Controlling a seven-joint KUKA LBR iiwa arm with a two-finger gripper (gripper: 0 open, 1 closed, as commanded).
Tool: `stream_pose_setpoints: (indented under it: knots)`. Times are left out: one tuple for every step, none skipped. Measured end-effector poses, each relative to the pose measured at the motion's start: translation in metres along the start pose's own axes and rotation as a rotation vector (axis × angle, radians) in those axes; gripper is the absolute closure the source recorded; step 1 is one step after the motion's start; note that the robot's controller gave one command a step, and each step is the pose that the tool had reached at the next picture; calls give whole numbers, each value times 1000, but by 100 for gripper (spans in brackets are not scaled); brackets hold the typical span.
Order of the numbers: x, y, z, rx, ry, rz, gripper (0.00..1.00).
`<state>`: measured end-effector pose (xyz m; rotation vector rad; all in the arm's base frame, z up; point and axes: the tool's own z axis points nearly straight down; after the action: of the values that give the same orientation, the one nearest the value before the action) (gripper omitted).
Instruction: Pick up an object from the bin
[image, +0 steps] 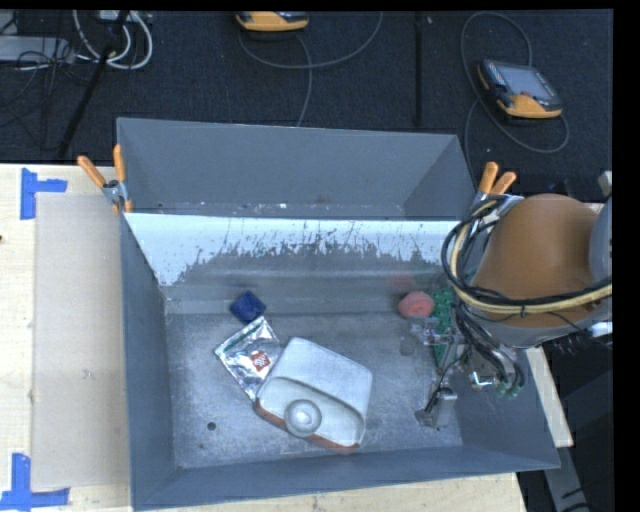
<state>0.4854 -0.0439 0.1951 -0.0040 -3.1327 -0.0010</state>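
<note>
Pink round lump (415, 304) nearest pincer (437, 405), by right wall of bin (300, 190); prob. light, smooth, apt to roll, so grip across middle. Pincer gap: can't tell.

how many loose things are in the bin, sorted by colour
blue: 1, small blue block
silver: 1, crinkled silver foil packet
white: 1, rounded white plastic shell with an orange underside
pink: 1, small pink round lump
total: 4
</note>
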Motion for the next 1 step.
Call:
stream_pose_setpoints:
  knots:
    - [-37,68,122,5,-4,-144,0]
